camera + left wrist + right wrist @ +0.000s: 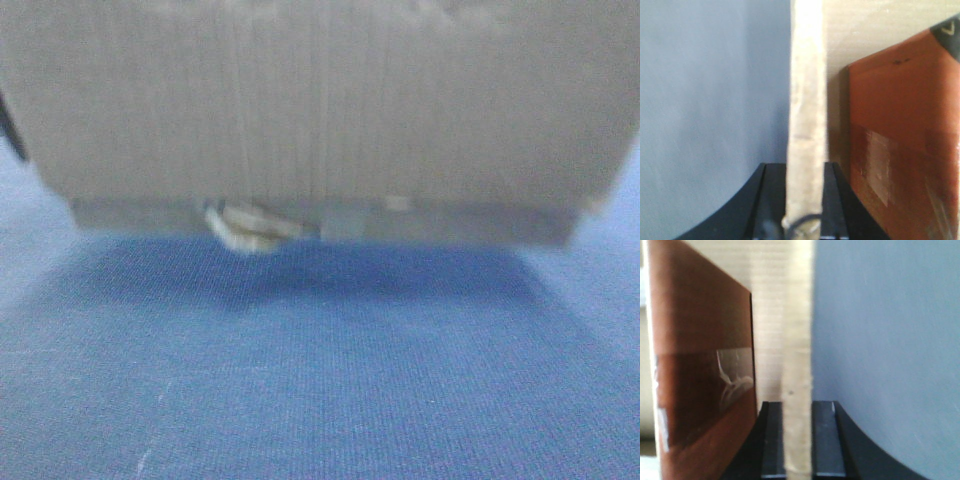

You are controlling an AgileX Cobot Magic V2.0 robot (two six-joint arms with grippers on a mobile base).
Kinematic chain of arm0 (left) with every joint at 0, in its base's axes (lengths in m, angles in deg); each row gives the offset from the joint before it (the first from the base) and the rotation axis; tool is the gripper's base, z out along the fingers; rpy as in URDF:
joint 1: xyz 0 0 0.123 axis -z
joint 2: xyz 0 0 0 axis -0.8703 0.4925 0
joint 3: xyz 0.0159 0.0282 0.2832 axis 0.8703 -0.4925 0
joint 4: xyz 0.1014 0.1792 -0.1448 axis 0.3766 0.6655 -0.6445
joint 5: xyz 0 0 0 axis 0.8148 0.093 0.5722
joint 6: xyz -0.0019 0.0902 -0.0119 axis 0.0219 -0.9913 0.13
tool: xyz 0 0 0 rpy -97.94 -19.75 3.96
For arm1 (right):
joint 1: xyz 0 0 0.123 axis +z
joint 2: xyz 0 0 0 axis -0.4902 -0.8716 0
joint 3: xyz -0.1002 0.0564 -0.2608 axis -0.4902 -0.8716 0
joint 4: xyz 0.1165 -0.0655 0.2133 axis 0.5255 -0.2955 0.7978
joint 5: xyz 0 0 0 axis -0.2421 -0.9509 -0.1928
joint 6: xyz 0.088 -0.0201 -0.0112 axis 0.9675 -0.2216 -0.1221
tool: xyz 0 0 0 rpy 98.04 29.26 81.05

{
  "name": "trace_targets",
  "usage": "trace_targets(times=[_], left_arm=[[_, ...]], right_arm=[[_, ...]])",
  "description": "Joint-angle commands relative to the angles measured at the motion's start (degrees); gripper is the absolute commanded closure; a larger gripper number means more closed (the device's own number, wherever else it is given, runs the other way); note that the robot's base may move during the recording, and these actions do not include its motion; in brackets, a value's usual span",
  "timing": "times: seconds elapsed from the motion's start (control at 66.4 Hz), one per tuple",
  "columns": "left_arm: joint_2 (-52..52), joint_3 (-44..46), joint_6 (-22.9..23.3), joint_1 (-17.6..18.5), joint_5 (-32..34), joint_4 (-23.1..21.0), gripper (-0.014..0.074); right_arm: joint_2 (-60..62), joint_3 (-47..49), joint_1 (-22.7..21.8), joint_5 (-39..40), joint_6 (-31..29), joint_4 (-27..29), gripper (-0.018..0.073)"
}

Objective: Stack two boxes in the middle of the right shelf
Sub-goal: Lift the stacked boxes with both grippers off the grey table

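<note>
While gripped at both ends, big tan corrugated cardboard box (320, 90): fills front view at 12 o'clock, over blue cloth (320, 380).
Torn tape: on its bottom edge.
Left gripper (805, 200): pinching pale cardboard edge (807, 100), running to 12 o'clock.
Right gripper (797, 440): same pinch.
Shelf: unseen.

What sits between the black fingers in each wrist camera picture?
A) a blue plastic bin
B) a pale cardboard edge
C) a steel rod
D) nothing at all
B: the left gripper and the right gripper are each closed on a pale cardboard edge that fills the gap between them.
</note>
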Motion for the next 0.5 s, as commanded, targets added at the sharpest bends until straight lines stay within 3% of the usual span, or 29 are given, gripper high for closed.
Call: trace_targets(times=[0.0, 0.196, 0.482], left_arm=[[-2.1, 0.8, 2.1, -0.4, 0.4, 5.5, 0.0707], [-5.4, 0.8, 2.2, -0.4, 4.4, 6.3, 0.0707], [-7.0, 0.8, 2.2, -0.4, 6.4, 8.0, 0.0707]], right_arm=[[0.9, 2.2, -0.4, 4.0, 2.1, -3.8, 0.0721], [0.8, 5.0, -0.4, 4.3, 2.1, -10.5, 0.0721], [0.8, 5.5, -0.3, 7.9, 2.1, -10.9, 0.0721]])
